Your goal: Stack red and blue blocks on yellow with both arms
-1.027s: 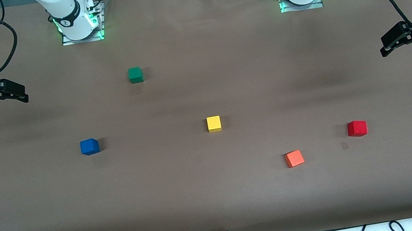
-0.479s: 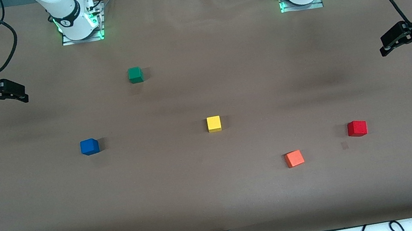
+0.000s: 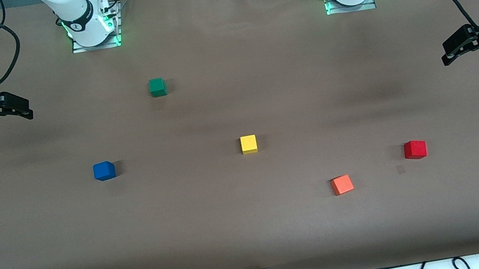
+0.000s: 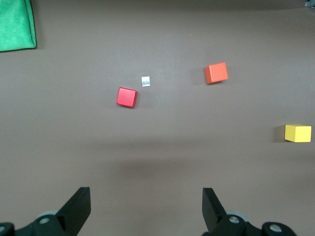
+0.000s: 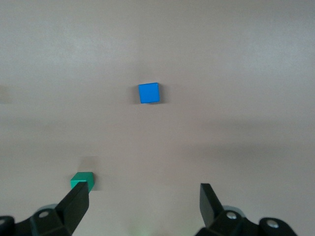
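Opening state: nothing is stacked. The left gripper [image 3: 463, 46] and right gripper [image 3: 13, 109] are held wide and empty at the counter's [image 3: 256, 230] ends. The yellow cube [image 3: 248, 144] sits mid-counter, the blue cube [image 3: 104, 170] toward the right arm's end, the red cube [image 3: 415, 149] toward the left arm's. A descent onto one is judged next.

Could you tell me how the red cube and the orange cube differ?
The red cube is deep red; the orange cube is a lighter orange-red. The red cube lies farther from the front camera and closer to the left arm's end of the table than the orange one. Both look equal in size, rest flat on the table and are untouched.
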Controlling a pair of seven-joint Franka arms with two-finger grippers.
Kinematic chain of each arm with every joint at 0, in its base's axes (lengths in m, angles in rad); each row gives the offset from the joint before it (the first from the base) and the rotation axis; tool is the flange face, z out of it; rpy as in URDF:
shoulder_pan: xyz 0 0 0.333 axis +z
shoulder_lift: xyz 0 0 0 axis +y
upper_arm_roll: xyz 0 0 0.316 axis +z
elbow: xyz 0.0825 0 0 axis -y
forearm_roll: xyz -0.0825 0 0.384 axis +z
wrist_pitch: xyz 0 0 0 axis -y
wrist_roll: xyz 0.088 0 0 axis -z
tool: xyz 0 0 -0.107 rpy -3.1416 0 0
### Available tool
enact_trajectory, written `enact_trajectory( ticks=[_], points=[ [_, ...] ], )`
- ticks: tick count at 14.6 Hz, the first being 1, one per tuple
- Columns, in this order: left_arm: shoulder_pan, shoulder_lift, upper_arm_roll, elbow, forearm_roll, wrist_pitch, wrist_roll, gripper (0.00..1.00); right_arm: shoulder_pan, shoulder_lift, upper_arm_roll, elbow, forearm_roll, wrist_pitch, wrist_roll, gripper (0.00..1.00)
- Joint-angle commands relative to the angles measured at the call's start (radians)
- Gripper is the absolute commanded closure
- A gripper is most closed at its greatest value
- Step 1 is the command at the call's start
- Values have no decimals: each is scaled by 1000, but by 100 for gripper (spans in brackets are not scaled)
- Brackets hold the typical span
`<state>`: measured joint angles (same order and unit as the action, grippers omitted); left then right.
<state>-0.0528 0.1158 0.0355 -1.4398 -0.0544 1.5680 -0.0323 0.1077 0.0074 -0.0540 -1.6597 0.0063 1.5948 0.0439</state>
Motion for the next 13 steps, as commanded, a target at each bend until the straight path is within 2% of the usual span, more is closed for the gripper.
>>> enact_trajectory(
  ticks=[1, 9, 13],
  points=[
    [5, 5, 3, 29, -18, -17, 17, 0, 0, -1, -3, 12, 9, -16, 13, 0],
    [5, 8, 7, 22, -36, -45, 8, 0, 0, -1, -3, 14, 8, -6, 11, 0],
    [24, 41, 6, -40, -45, -46, 92, 0, 1, 3, 0, 43, 7, -6, 14, 0]
  ],
)
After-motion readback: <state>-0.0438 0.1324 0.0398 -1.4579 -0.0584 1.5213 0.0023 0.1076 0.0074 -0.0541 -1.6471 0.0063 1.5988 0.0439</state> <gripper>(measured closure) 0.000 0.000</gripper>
